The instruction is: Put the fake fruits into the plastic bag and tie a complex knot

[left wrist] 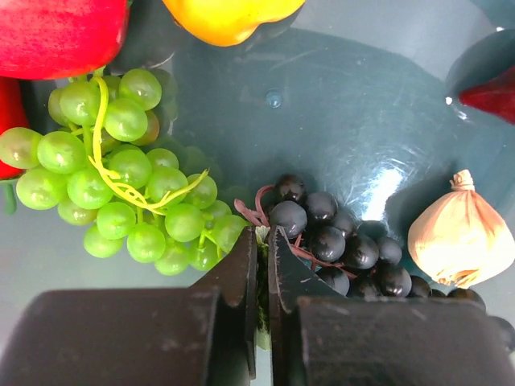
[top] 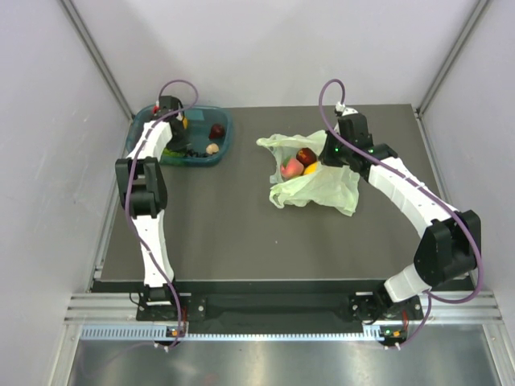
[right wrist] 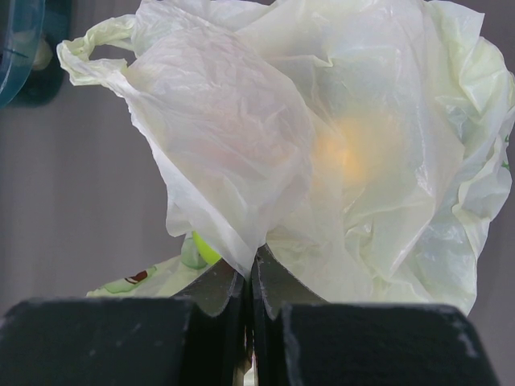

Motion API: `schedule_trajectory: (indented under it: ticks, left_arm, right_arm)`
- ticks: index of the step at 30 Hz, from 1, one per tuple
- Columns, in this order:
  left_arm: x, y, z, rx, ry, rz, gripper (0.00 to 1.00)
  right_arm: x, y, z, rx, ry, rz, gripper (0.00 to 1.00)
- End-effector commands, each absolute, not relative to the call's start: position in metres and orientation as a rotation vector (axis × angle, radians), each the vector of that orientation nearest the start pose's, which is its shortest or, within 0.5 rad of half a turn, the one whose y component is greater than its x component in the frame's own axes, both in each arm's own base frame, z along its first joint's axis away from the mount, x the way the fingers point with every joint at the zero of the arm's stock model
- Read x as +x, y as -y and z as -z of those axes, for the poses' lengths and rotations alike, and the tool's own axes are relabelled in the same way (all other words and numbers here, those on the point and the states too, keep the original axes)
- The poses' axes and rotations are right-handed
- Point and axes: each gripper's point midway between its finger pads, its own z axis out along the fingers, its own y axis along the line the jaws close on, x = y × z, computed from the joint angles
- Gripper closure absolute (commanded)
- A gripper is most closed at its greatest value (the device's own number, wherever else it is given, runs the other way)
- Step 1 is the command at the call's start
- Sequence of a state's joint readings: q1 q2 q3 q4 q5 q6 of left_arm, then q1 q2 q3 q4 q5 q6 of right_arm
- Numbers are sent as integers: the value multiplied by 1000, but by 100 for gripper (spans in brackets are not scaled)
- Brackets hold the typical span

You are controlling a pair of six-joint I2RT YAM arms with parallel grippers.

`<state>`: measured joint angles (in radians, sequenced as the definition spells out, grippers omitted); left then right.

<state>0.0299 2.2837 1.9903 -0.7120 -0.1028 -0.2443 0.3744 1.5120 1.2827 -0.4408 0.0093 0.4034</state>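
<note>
Around the left pincer (left wrist: 264,245) room is tight. It stands inside the teal rectangular plastic basket (left wrist: 362,121), jaws pressed together on a thin pale sliver at the stem end of the bunch of dark purple plastic grapes (left wrist: 342,245). The bunch of green plastic grapes (left wrist: 121,177) lies just left of the fingertips. The beige garlic-shaped bulb (left wrist: 460,241) lies to their right, just beside the dark bunch. Ahead of the tips the basket floor is bare up to a yellow-orange fruit (left wrist: 229,16). The frame edge cuts off that fruit, a glossy red fruit (left wrist: 56,32) ahead-left and a dark red piece (left wrist: 495,92) ahead-right.

The right pincer (right wrist: 251,272) is clamped on a fold of the thin pale-green translucent plastic bag (right wrist: 322,145), which fills its wrist view ahead of the tips. One loop handle (right wrist: 88,48) shows ahead-left. An orange glow behind the film cannot be identified there.

The top view resolves it: the bag mouth holds a red apple-like fruit (top: 306,154), a pink fruit (top: 289,169) and a yellow fruit (top: 311,169). Open dark tabletop (top: 241,233) lies between bag and basket. In that view the left pincer's fingertips are hidden under its own wrist.
</note>
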Motion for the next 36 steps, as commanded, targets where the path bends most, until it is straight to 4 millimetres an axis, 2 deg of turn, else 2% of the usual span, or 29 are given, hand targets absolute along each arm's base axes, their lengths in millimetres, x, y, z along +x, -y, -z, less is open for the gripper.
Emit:
schedule_trajectory:
  ticks: [1, 5, 6, 8, 9, 11, 12, 14, 15, 17, 18, 20, 22, 23, 24, 27, 28, 29, 31, 33, 34, 36]
  left_arm:
    - [555, -29, -111, -363, -2435, -52, 100]
    - [567, -22, -158, -330, -2307, 6, 100]
    - [567, -21, -180, -325, -2258, 29, 100]
    - [573, -5, -203, -275, -2185, 139, 100]
    - [569, 0, -224, -264, -2141, 173, 100]
    - [568, 13, -245, -233, -2085, 251, 100]
    - [563, 22, -263, -204, -2053, 301, 100]
    - [556, 32, -276, -178, -2032, 350, 100]
    - [550, 43, -294, -137, -1995, 402, 100]
    - [542, 54, -300, -108, -1978, 446, 100]
    - [533, 58, -316, -90, -1945, 462, 100]
    - [525, 69, -326, -51, -1903, 520, 100]
    - [512, 78, -353, 2, -1827, 577, 100]
    - [504, 99, -356, 38, -1823, 625, 100]
    - [495, 105, -370, 64, -1790, 643, 100]
    - [472, 136, -390, 143, -1747, 718, 100]
    - [468, 145, -389, 162, -1743, 735, 100]
    - [458, 162, -395, 202, -1728, 757, 100]
    - [450, 179, -390, 235, -1736, 771, 100]
    - [439, 204, -391, 284, -1724, 789, 100]
    - [433, 219, -384, 309, -1733, 809, 100]
    - [427, 232, -386, 321, -1705, 822, 100]
  right_arm:
    - [406, -169, -219, 49, -2191, -426, 100]
    - [406, -169, -218, 52, -2191, -427, 100]
    - [407, -168, -218, 56, -2192, -427, 100]
    - [406, -169, -219, 54, -2189, -429, 100]
    - [406, -169, -220, 55, -2190, -431, 100]
    - [406, -170, -220, 56, -2187, -435, 100]
    - [406, -170, -220, 56, -2187, -436, 100]
    - [406, -170, -223, 59, -2181, -438, 100]
    - [407, -170, -224, 59, -2180, -439, 100]
    - [407, -171, -226, 60, -2174, -441, 100]
    - [407, -170, -227, 60, -2172, -440, 100]
    - [408, -171, -232, 58, -2165, -444, 100]
    - [408, -171, -233, 59, -2163, -447, 100]
    - [409, -171, -235, 57, -2160, -447, 100]
    - [409, -171, -237, 58, -2157, -446, 100]
    - [408, -171, -242, 57, -2148, -451, 100]
    - [408, -171, -243, 55, -2145, -453, 100]
    - [408, -171, -245, 54, -2141, -454, 100]
    - [407, -171, -247, 56, -2138, -456, 100]
    - [408, -171, -254, 52, -2125, -458, 100]
    - [408, -171, -255, 56, -2125, -460, 100]
    - [407, -175, -263, 42, -2117, -489, 100]
